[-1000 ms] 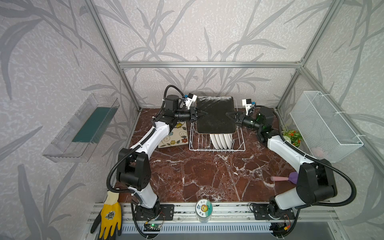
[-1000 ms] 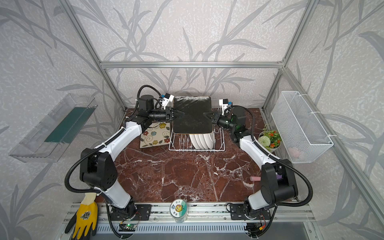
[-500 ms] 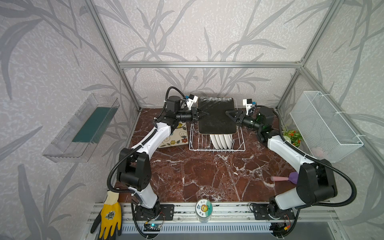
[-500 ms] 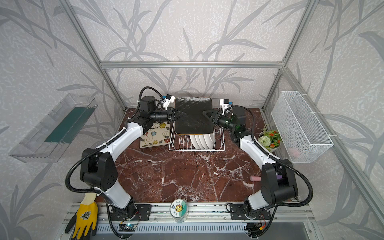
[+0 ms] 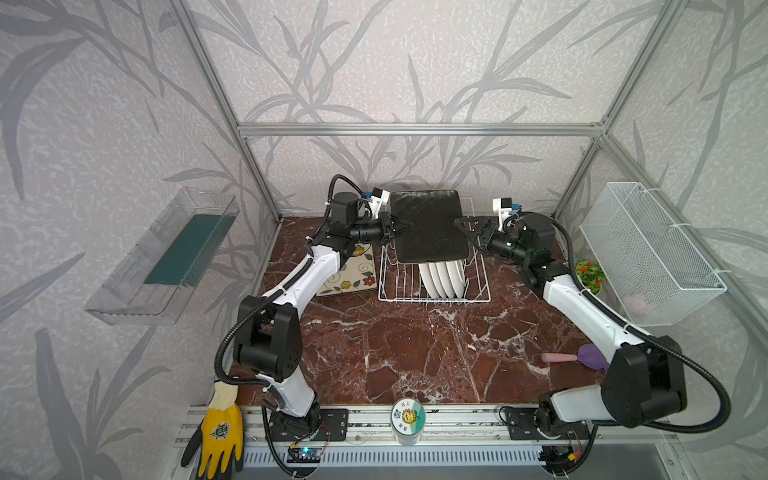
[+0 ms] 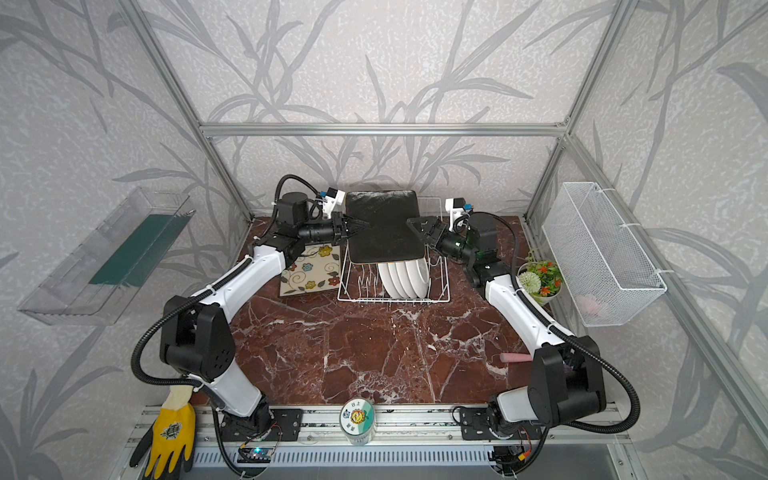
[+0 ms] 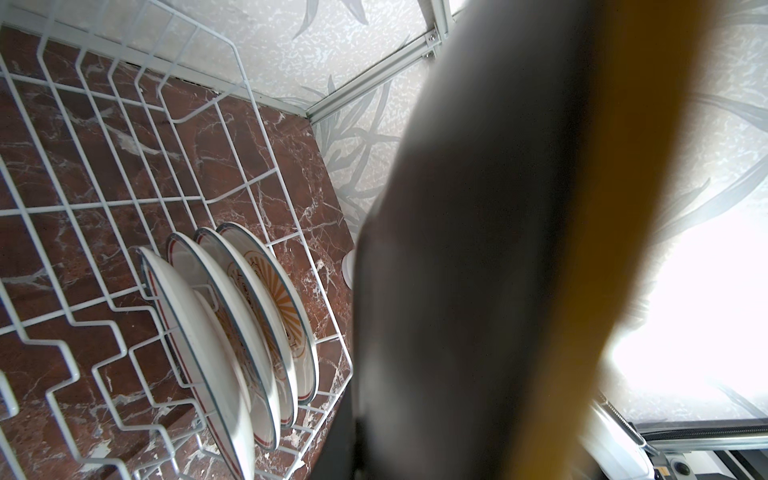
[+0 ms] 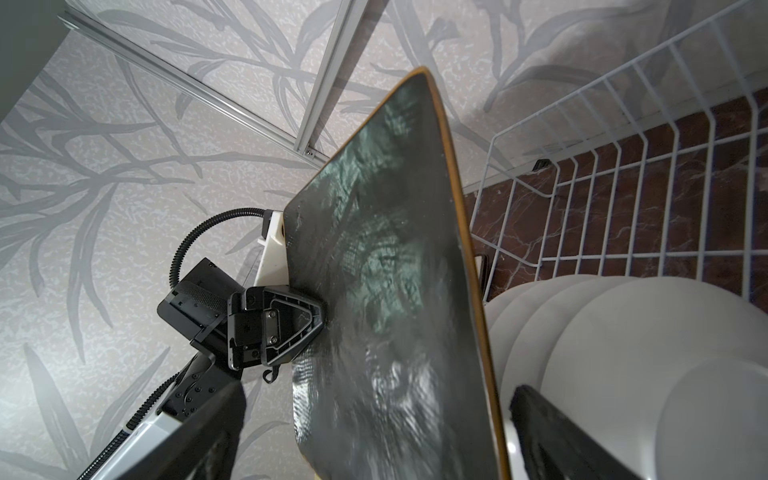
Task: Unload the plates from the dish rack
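Likely stiff, weighty, brittle, slick: black-backed rounded-square ceramic plate point(image 5: 430, 226), clamped at one rim between left fingers point(image 5: 399, 228); right fingers point(image 5: 468, 220) spread apart beside opposite rim.

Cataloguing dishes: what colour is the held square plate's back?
Square plate: black back, orange-tan edge; clearest in the right wrist view.

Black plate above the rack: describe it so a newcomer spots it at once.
Find the white wire dish rack at the back of the marble table. Raised over it, pinched by the left hand, is a rounded-square plate. Unlike the round white plates slotted below, its back is black.
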